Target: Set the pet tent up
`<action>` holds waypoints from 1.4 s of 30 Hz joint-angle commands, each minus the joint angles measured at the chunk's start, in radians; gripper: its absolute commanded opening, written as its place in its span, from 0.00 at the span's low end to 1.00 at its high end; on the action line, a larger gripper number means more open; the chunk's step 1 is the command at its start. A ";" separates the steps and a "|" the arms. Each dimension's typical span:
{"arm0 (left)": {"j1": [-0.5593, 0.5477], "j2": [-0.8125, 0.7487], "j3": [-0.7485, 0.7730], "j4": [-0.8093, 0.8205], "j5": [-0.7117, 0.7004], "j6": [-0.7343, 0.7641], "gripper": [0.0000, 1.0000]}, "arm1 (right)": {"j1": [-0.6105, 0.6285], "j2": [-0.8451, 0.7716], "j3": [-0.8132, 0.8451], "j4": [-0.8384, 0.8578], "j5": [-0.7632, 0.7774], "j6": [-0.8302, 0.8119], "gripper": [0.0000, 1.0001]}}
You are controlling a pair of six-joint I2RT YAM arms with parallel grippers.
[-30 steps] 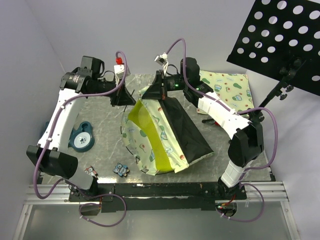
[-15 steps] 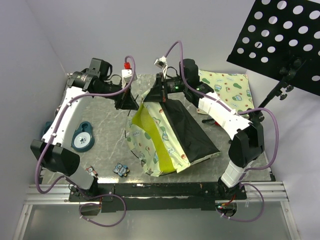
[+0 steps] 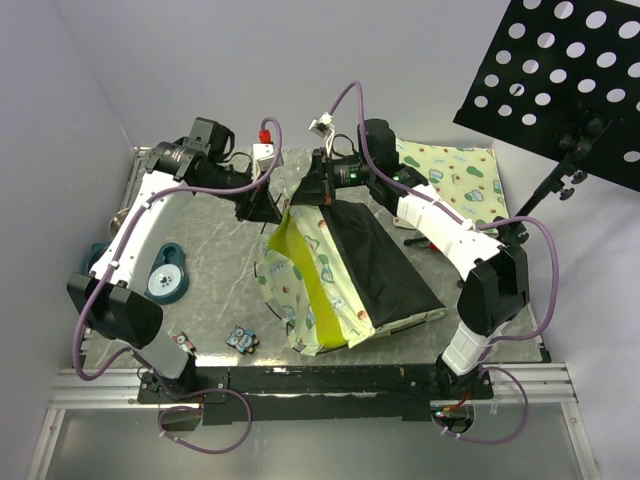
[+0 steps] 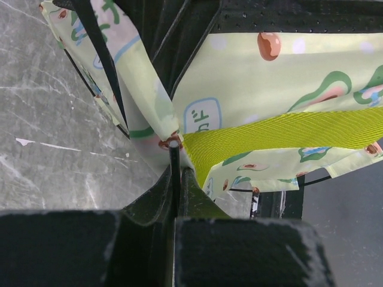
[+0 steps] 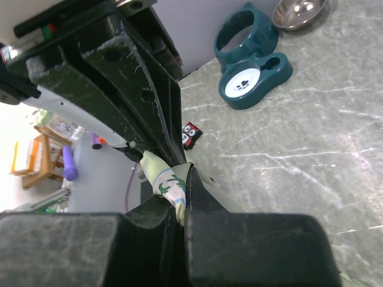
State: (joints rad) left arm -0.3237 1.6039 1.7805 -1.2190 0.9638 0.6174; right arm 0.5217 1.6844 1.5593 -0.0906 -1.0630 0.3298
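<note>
Seemingly left gripper (image 3: 267,211), right gripper (image 3: 318,197) tight on pet tent (image 3: 322,272), far edge.

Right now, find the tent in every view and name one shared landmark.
Top external: tent mid-table.
Left wrist: fills top and right, pinched by the left gripper.
Right wrist: just a scrap at lower centre, in the right gripper.
Shared landmark: the grey marbled table.
</note>
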 commanded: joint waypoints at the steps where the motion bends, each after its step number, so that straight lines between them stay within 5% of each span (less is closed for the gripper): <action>1: -0.048 0.021 -0.010 -0.099 -0.060 0.027 0.01 | 0.000 -0.068 0.053 0.204 0.037 0.101 0.00; 42: -0.087 0.005 -0.052 -0.100 -0.149 0.107 0.01 | -0.029 -0.092 -0.070 0.496 -0.006 0.380 0.00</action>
State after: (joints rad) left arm -0.3695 1.6211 1.7687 -1.2045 0.8574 0.6674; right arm 0.5159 1.6825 1.4513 0.1528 -1.1007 0.6331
